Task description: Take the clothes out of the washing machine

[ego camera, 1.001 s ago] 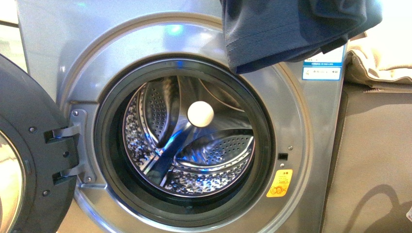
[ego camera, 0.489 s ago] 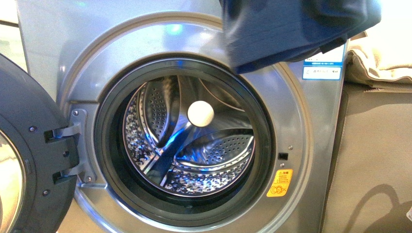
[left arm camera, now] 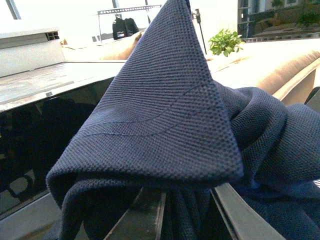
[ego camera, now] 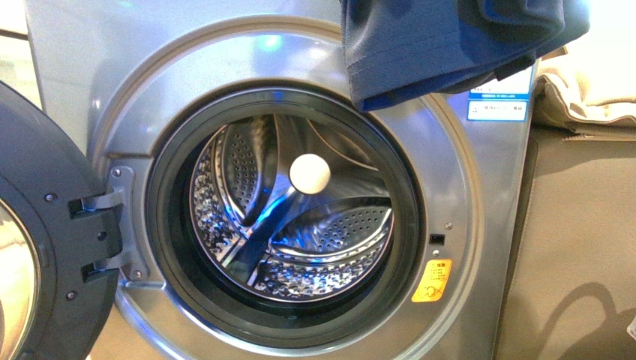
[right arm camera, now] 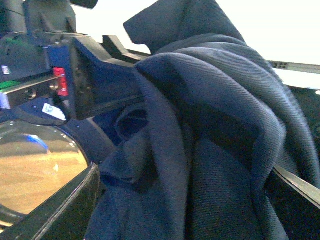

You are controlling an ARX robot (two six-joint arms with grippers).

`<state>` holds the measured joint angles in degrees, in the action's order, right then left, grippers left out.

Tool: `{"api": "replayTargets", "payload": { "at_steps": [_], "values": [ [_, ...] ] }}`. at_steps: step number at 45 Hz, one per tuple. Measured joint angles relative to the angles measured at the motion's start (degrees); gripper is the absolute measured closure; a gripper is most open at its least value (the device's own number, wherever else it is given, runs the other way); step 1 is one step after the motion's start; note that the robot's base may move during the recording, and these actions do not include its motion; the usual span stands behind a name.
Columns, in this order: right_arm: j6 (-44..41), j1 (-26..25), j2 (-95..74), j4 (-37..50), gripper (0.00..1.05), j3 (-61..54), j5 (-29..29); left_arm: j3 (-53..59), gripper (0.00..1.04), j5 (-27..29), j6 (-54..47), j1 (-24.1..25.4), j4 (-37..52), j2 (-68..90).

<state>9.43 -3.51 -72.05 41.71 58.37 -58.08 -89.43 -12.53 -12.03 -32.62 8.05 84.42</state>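
The clothes [ego camera: 450, 45], a dark navy garment, hang at the top right of the front view, above the open mouth of the grey washing machine [ego camera: 90, 67]. Its steel drum [ego camera: 300, 232] holds no fabric. Neither gripper shows in the front view. In the left wrist view my left gripper [left arm camera: 185, 220] is shut on the clothes [left arm camera: 165, 115], which drape over its fingers [left arm camera: 240, 215]. In the right wrist view my right gripper [right arm camera: 180, 210] is open, with folds of the clothes [right arm camera: 210, 140] hanging between its spread fingers [right arm camera: 295, 195].
The round dark-rimmed door [ego camera: 45, 247] stands open at the left; its glass shows in the right wrist view [right arm camera: 35, 165]. A white disc [ego camera: 310, 174] sits at the drum's centre. Beige cushion fabric [ego camera: 585, 90] lies to the machine's right. Label [ego camera: 496, 105] and orange sticker [ego camera: 432, 280] are on the front panel.
The hanging clothes have swayed slightly at the top of the front view. The machine and its door have not moved.
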Motion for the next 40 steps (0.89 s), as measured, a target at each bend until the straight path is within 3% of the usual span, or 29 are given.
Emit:
{"api": "replayTargets", "payload": {
  "at_steps": [11, 40],
  "values": [
    [-3.65, 3.80, 0.72, -5.84, 0.08, -0.66, 1.11, 0.00, 0.90, 0.07, -0.02, 0.00, 0.00, 0.00],
    [-10.56, 8.81, -7.61, -8.20, 0.08, 6.69, 15.85, 0.00, 0.90, 0.72, -0.22, 0.07, 0.00, 0.02]
  ]
}}
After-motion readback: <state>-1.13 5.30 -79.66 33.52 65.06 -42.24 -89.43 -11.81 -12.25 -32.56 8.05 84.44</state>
